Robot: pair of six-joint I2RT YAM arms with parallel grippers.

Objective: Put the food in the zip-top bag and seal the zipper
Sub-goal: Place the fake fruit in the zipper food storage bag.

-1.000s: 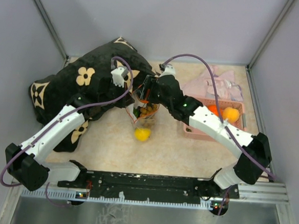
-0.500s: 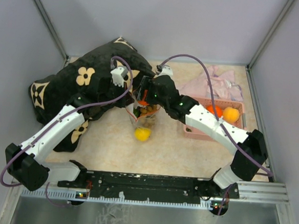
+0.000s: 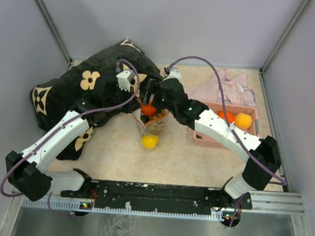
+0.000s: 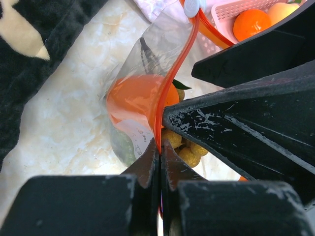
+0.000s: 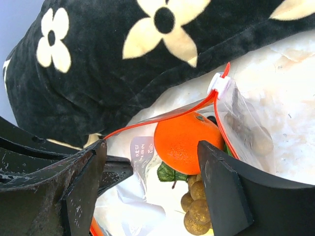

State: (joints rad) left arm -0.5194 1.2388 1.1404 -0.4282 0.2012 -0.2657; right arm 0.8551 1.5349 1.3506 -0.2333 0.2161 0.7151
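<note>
Three pieces of food are counted inside the clear thin plastic zip-top bag [image 3: 154, 123], which stands mouth-up at the middle of the table, just right of the black cushion with cream flower prints [image 3: 78, 91]. They are one round orange fruit [image 5: 184, 140] lodged at the mouth, one tan-brown longan bunch [image 5: 194, 209] beneath it and one yellow lemon at the bottom. A dark green patch lower down is too unclear to name. Two pieces are outside the bag: a red-orange fruit [image 3: 225, 116] and a yellow-orange fruit [image 3: 243, 121] in the pink rectangular plastic basket [image 3: 207, 142] to the right. The basket sits near the pale pink cloth [image 3: 224, 87] at the far right. The zipper [image 5: 162, 117], a narrow orange-red strip, is parted, its two sides bowed apart around the orange fruit, with the white slider [image 5: 219, 83] at one end. Left gripper [image 4: 158, 160]: fingers pressed together, pinching the strip at the other end of the mouth and holding the bag up. Right gripper [image 5: 151, 147]: fingers spread wide over the mouth, gripping nothing, the orange fruit lying between them. Judgement: the filling is somewhat over half done. Only the two basket fruits are left to load, and after that the whole seal has to be run, since no part of the zipper shows as closed.
</note>
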